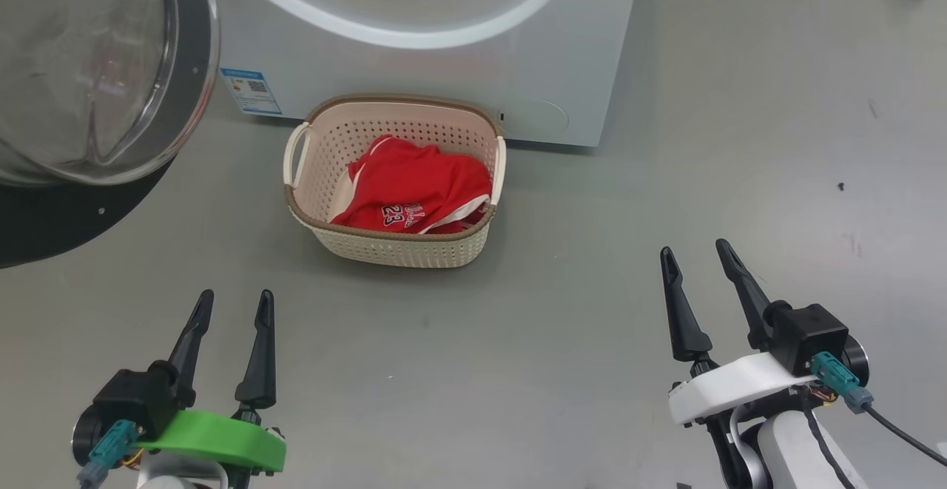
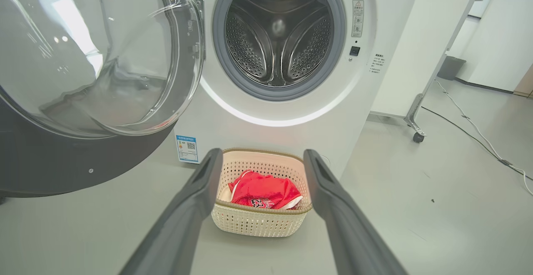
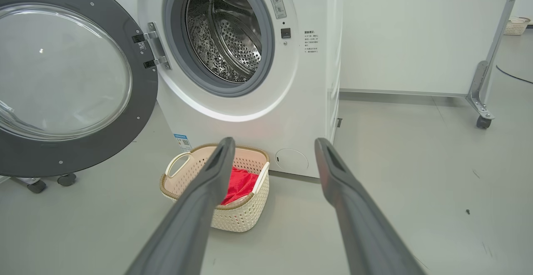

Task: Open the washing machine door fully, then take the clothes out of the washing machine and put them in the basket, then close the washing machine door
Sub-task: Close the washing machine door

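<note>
The door [image 1: 96, 75] hangs wide open at the upper left of the head view, swung well away from the washer [image 1: 444, 75], whose white front runs along the top of the frame. So the opening step looks done.

The clothes [image 1: 414, 193] lie bundled in the basket [image 1: 399, 248], red with white trim and the number 23 showing. The basket sits on the floor in the middle of the frame, just in front of the washer.

In the left wrist view the drum [image 2: 279, 38] is in the upper middle, and I see bare studded steel with nothing red in it. The right wrist view looks in from an angle and shows the same. The unloading step looks finished too, though the drum's near bottom is partly hidden by the grey ring.

The left gripper [image 1: 235, 297] is at the lower left with its fingers spread and nothing between them. The right gripper [image 1: 695, 248] is at the lower right, likewise spread and empty. Both are well apart from the basket and the door.

What seems left is closing the door. The left gripper is on the door's side, so I'd guess that one suits the push.
</note>
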### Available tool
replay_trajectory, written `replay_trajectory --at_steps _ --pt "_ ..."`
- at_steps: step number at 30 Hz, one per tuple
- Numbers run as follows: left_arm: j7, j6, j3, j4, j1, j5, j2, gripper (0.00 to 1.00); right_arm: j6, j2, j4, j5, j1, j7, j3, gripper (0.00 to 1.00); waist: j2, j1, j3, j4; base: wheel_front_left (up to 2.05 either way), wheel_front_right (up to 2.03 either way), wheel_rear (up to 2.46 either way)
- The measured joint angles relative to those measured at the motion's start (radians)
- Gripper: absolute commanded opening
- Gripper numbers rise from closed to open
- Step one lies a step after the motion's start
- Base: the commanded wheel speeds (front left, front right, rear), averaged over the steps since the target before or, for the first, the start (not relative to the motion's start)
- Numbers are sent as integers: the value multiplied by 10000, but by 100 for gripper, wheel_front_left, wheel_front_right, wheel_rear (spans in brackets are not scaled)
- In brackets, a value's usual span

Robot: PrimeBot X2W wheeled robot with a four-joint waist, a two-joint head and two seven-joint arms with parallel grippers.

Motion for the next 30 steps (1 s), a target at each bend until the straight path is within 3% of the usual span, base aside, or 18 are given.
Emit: replay_trajectory --at_steps 30 --pt "0 4 892 -67 -19 69 -251 100 286 -92 531 -169 -512 0 750 100 0 0 80 4022 0 0 0"
